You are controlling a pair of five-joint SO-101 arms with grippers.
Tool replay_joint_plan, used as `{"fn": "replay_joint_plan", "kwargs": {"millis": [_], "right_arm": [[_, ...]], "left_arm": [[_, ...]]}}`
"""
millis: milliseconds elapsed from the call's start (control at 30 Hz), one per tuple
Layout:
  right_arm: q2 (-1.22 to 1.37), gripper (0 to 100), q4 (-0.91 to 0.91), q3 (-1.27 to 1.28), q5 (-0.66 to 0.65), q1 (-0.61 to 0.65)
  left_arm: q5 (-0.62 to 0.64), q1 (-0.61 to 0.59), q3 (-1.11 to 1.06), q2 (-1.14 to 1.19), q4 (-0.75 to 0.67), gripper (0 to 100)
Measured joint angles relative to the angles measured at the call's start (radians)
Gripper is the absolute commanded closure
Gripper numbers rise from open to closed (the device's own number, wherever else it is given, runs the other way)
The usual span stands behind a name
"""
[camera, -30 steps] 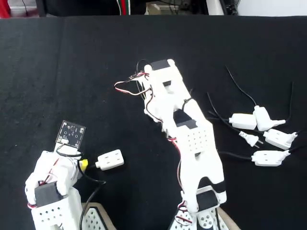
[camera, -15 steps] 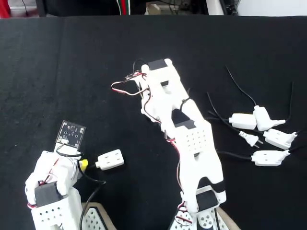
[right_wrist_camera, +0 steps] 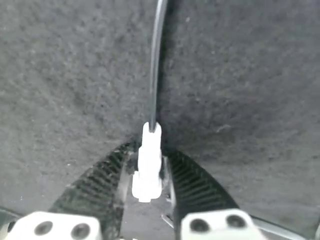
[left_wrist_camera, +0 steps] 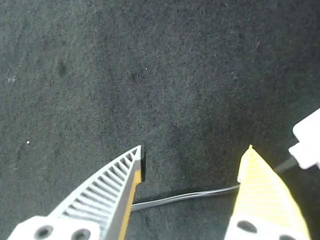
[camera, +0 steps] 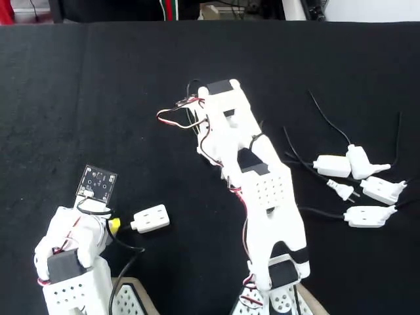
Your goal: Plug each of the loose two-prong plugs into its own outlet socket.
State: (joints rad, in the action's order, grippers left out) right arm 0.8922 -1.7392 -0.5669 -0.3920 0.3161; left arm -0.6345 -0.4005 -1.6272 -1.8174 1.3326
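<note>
In the right wrist view my right gripper (right_wrist_camera: pixel 149 151) is shut on a small white two-prong plug (right_wrist_camera: pixel 148 170), whose black cable (right_wrist_camera: pixel 156 60) runs away over the dark cloth. From above, the right arm (camera: pixel 262 190) stretches to the table's middle and covers its own gripper. My left gripper (left_wrist_camera: pixel 195 148) stands open just above the cloth, one finger grey-white, the other yellow, with a thin black cable (left_wrist_camera: pixel 185 196) lying between them. A white outlet socket (camera: pixel 151 218) lies just right of the left gripper (camera: pixel 113 224); a corner of that socket (left_wrist_camera: pixel 307 142) shows beside the yellow finger.
At the right of the table lies a cluster of white sockets (camera: pixel 331 165) (camera: pixel 366 215) and plugs with black cables, among them a loose plug (camera: pixel 341 190). The black cloth ends at the far edge, with clutter behind it.
The right arm's far end swung a little to the left and came back to where it was. The left arm has kept still.
</note>
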Motion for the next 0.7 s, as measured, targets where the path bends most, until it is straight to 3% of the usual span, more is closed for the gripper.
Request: {"fn": "replay_joint_plan", "kwargs": {"millis": [467,700], "right_arm": [[-0.170,95.2,0.002,-0.114,0.000,0.023],[-0.387,95.2,0.048,0.084,0.055,0.101]], "left_arm": [[0.000,0.000,0.000,0.000,0.000,70],[0.000,0.000,0.000,0.000,0.000,70]]}}
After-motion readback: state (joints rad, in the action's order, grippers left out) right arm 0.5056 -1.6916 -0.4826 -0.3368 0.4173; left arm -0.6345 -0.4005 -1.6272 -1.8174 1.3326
